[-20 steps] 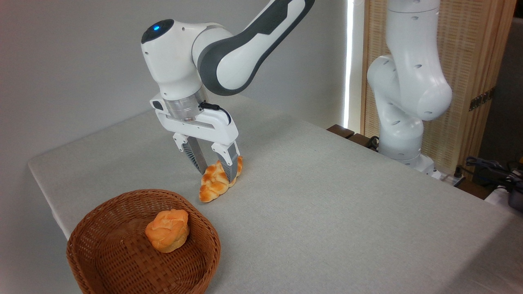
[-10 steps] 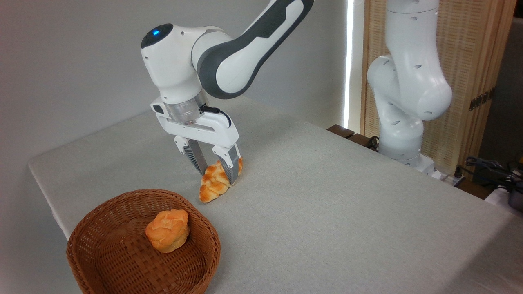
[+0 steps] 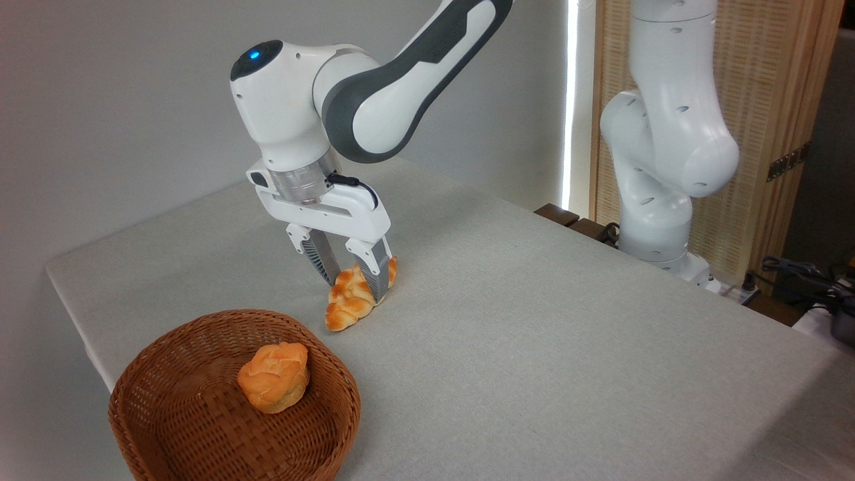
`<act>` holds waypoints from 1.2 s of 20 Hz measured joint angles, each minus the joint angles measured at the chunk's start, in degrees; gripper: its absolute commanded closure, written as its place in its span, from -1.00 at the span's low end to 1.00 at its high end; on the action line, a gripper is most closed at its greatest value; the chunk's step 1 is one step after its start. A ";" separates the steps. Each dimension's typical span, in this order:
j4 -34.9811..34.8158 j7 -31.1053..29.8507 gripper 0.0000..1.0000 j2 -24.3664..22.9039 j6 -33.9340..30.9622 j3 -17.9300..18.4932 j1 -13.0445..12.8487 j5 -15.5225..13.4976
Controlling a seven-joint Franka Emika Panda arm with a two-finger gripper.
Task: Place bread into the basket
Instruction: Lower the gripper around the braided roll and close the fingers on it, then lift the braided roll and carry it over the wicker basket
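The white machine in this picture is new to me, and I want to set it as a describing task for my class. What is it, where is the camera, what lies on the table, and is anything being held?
It is a robot arm: white jointed segments rising from a base at the table's far right and bending over the top. At its end is a two-finger gripper, a simple claw.

There is one view, from a fixed camera standing off the table, looking down across it at an angle.

On the grey cloth-covered table sits a round brown woven wicker basket, near left. Inside lies a round lumpy orange bun. Just beyond the basket is a long braided golden-orange bread roll.

The claw's fingers stand on either side of the roll's far half, closed against it. The roll's near end seems to touch the table, so it is gripped but hardly lifted.
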 measured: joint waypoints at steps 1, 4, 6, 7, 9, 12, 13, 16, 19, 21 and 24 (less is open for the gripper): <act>0.00 0.00 0.16 0.00 0.00 0.00 0.00 0.00; 0.00 0.00 0.16 0.00 0.00 0.00 0.00 0.00; 0.00 0.00 0.16 -0.01 -0.02 0.02 0.00 0.00; 0.00 0.01 0.16 -0.01 -0.04 0.04 0.00 0.00; 0.00 0.01 0.16 -0.03 -0.07 0.05 0.00 0.00; 0.00 0.01 0.16 -0.11 -0.11 0.10 0.00 0.00; 0.00 0.01 0.16 -0.18 -0.27 0.12 0.00 0.00; 0.30 0.01 0.16 -1.02 -2.03 0.52 0.01 0.00; 1.69 0.01 0.16 -2.74 -3.12 1.00 0.11 0.00; 3.45 0.01 0.16 -3.80 -3.15 1.91 0.16 0.01; 6.82 0.07 0.16 -4.61 -2.54 3.77 0.35 0.02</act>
